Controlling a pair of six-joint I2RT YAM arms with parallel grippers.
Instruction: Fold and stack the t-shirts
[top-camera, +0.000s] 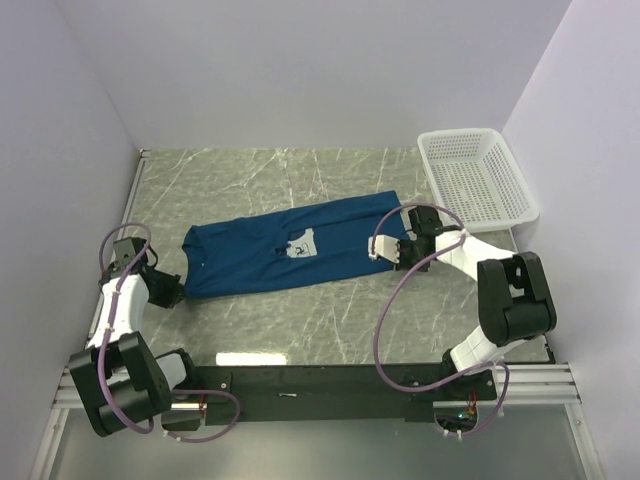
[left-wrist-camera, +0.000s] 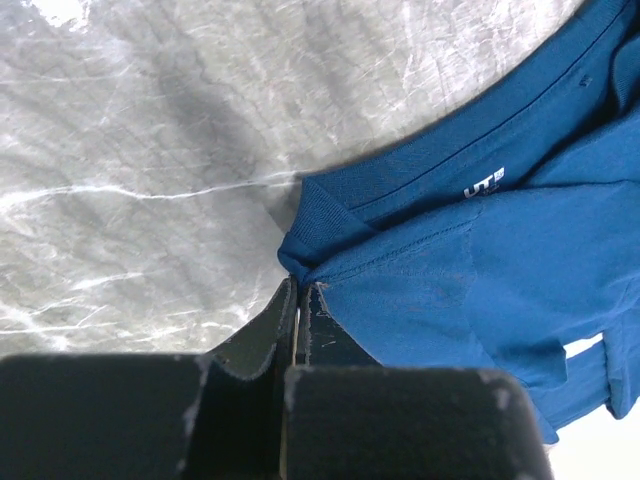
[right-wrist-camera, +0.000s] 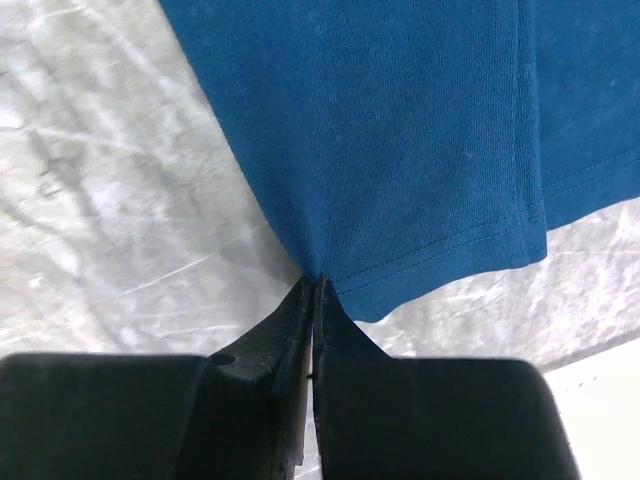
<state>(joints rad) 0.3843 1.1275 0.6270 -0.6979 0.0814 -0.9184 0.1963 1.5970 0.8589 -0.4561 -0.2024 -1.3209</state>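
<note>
A blue t-shirt (top-camera: 290, 248) lies stretched across the middle of the marble table, folded lengthwise, with a white label showing near its centre. My left gripper (top-camera: 172, 290) is shut on the shirt's collar end at the left; in the left wrist view the jaws (left-wrist-camera: 300, 290) pinch the cloth (left-wrist-camera: 480, 270) by the neckband. My right gripper (top-camera: 400, 252) is shut on the hem end at the right; in the right wrist view the jaws (right-wrist-camera: 314, 282) pinch the hem edge of the shirt (right-wrist-camera: 400, 130).
A white perforated basket (top-camera: 476, 176) stands at the back right corner of the table (top-camera: 300, 320). White walls close in the left, back and right sides. A dark rail with the arm bases runs along the near edge.
</note>
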